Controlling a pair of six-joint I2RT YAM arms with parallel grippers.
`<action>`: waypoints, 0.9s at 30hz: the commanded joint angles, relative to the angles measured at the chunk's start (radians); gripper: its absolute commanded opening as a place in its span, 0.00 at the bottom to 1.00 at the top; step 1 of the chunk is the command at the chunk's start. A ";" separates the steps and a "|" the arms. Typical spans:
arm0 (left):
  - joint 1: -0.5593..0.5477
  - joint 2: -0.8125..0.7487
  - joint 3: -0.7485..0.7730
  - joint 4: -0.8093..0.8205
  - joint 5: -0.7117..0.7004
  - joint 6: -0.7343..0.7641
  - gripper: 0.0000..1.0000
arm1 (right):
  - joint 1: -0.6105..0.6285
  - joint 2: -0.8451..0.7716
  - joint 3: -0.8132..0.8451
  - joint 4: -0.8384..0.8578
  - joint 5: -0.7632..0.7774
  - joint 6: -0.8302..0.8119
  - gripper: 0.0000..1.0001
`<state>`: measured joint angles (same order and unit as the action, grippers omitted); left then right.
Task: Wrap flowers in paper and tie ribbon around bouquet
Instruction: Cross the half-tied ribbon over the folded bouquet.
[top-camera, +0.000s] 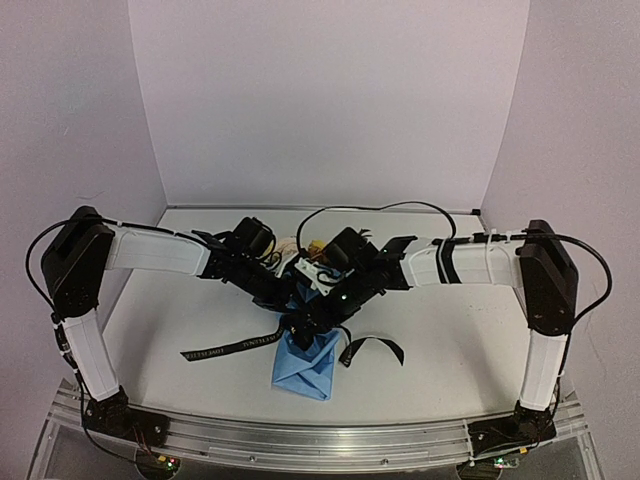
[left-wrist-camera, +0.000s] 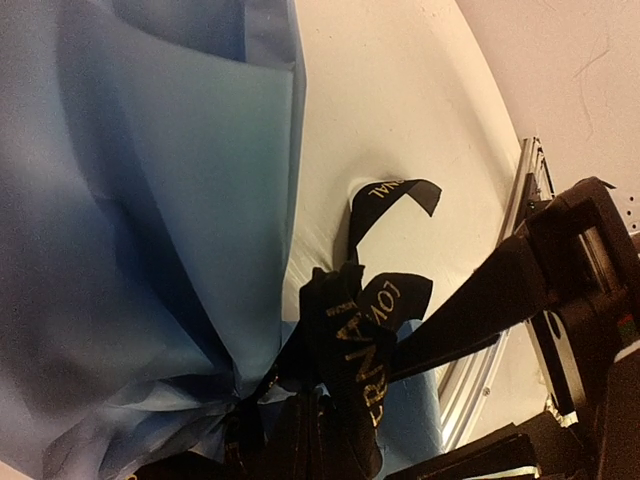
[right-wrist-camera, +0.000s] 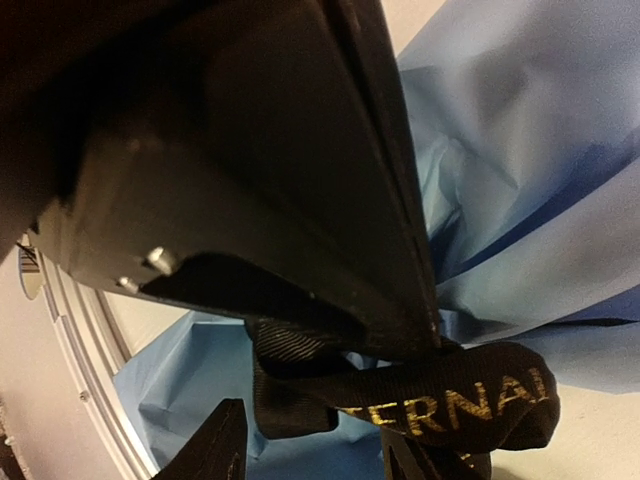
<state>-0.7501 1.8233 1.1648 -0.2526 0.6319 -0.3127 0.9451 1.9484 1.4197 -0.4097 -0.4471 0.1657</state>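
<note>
The light blue paper (top-camera: 303, 368) is gathered into a cone lying on the table, narrow end under both wrists. A few yellow and orange flowers (top-camera: 314, 246) peek out behind the arms; the rest of them is hidden. The black lettered ribbon (left-wrist-camera: 352, 345) is bunched into a knot at the cone's pinch, with tails trailing left (top-camera: 228, 349) and right (top-camera: 375, 348). My left gripper (left-wrist-camera: 300, 445) is shut on the ribbon at the knot. My right gripper (right-wrist-camera: 315, 455) stands open, its fingertips (right-wrist-camera: 215, 448) either side of the ribbon loop (right-wrist-camera: 455, 400).
The table's aluminium front rail (top-camera: 320, 432) runs just below the cone. White walls close the back and both sides of the table (top-camera: 450, 340). Round black cables (top-camera: 370, 208) arch above the wrists.
</note>
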 joint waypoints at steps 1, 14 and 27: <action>0.012 0.003 0.044 0.039 0.035 0.000 0.00 | 0.027 -0.001 -0.046 0.045 0.075 -0.028 0.47; 0.020 0.005 0.024 0.069 0.060 -0.025 0.00 | 0.057 -0.028 -0.123 0.162 0.146 0.014 0.44; 0.023 -0.002 0.013 0.082 0.054 -0.031 0.00 | 0.057 -0.054 -0.096 0.115 0.116 0.043 0.12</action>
<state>-0.7311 1.8328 1.1642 -0.2402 0.6733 -0.3416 0.9825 1.9480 1.3060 -0.2799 -0.3059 0.2055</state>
